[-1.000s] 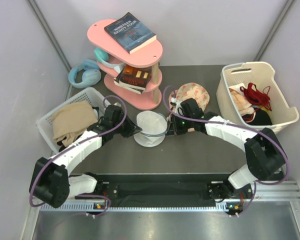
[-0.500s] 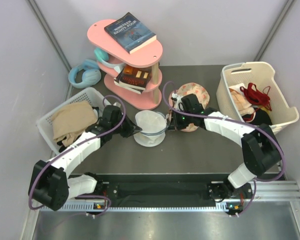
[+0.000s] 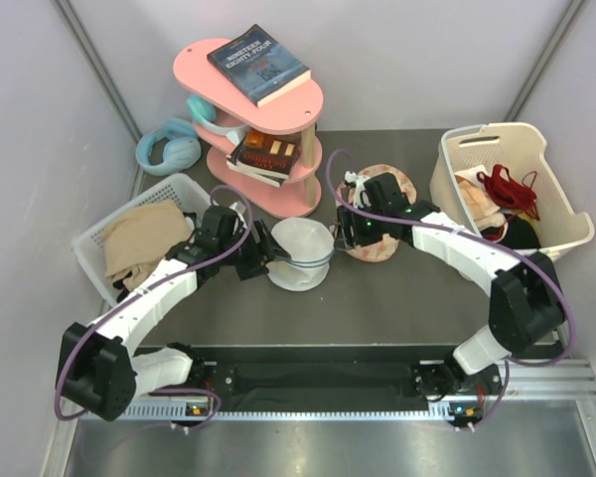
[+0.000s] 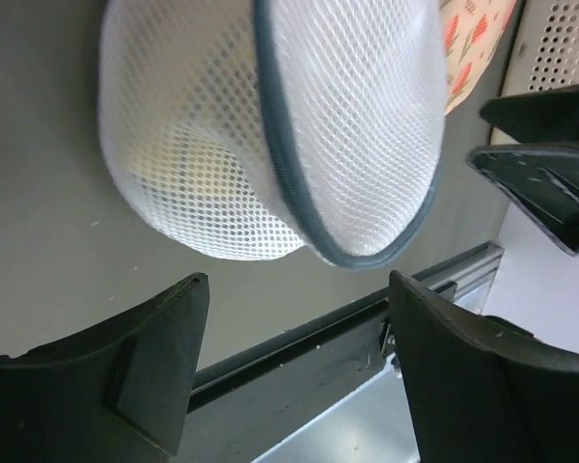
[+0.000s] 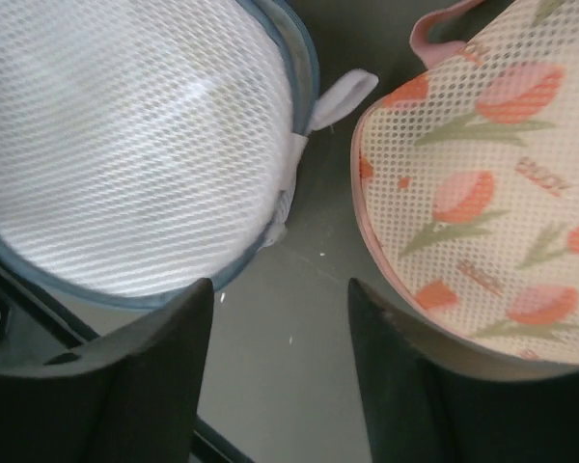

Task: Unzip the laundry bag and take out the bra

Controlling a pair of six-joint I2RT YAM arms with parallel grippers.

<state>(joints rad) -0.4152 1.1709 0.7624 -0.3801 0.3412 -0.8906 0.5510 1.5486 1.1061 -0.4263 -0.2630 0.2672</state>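
Presently, stock on my desk:

1. Laundry bag: round white mesh, lying at the desk's centre. Its grey-blue zip band reads as closed along the stretch I can see. A white fabric tab sticks out from the rim.
2. Bra: only a faint yellow tint through the mesh, inside the bag.
3. Left claw: at the bag's 9 o'clock, fingers spread wide, gripping nothing. The bag lies just ahead of the fingertips.
4. Right claw: at the bag's 2 o'clock, fingers parted and empty, over bare desk between the bag and item 5.
5. Peach floral mesh piece: at the bag's 3 o'clock, just beside it, with a strip of desk between.
6. White basket holding garments: desk's 2 o'clock.
7. Pink shelf with books: desk's 12 o'clock.
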